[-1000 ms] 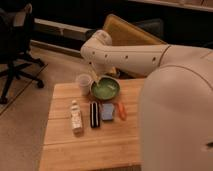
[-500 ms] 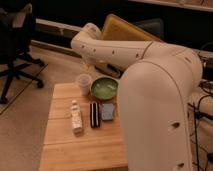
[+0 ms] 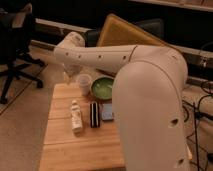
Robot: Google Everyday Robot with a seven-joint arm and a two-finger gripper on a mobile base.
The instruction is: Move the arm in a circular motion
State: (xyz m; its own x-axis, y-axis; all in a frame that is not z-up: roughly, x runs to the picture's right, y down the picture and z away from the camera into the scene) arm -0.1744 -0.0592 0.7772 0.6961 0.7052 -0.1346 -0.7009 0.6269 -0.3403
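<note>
The arm (image 3: pixel 145 75) is cream-white and fills the right half of the camera view. Its thick elbow segment stands in the foreground, and the forearm (image 3: pixel 100 56) reaches left across the back of the wooden table (image 3: pixel 65 145). The wrist joint (image 3: pixel 72 44) sits at the far left end. Below it the gripper (image 3: pixel 73 70) hangs in shadow, just above and left of a clear plastic cup (image 3: pixel 83 83).
On the table are a green bowl (image 3: pixel 102 88), a white bottle (image 3: pixel 76 116) lying flat, a black bar-shaped item (image 3: pixel 93 114) and a blue packet (image 3: pixel 107 113) partly behind the arm. A black office chair (image 3: pixel 15 40) stands left. A yellow-edged board (image 3: pixel 127 31) leans behind.
The arm has swung left and nearer the camera. Its elbow now covers the table's right side, and the wrist has moved further left past the cup.
</note>
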